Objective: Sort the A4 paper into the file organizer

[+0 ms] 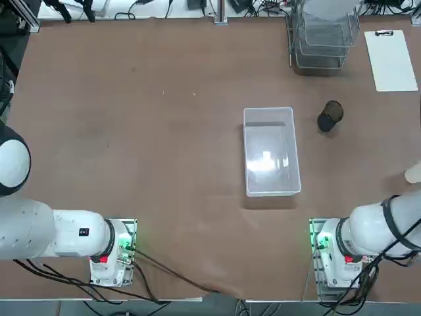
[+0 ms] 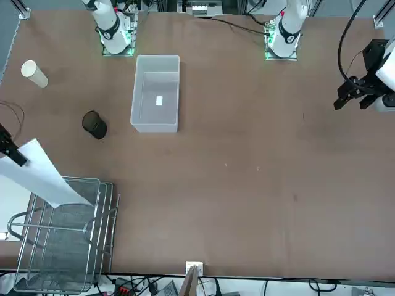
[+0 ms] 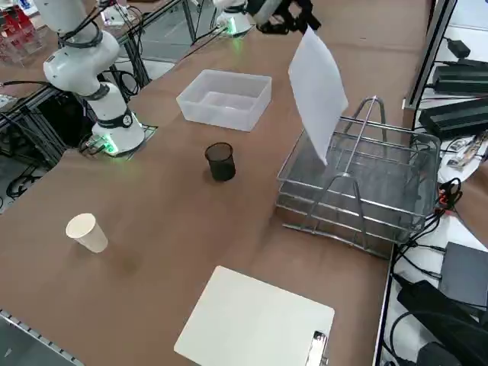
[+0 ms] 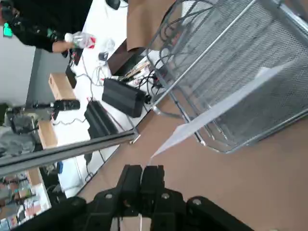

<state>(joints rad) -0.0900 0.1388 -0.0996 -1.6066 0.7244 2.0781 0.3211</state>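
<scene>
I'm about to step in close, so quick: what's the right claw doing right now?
Right claw: closed, holding the white A4 paper by its edge.

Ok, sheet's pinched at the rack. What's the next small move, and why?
I'd probably ease the right end effector toward the wire-mesh rack, keeping its grip: the A4 paper is held by one end in the shut fingers, and its far end already reaches over the rack's wire frame, while the held end still sticks up outside, so it likely needs feeding further in before release.
</scene>
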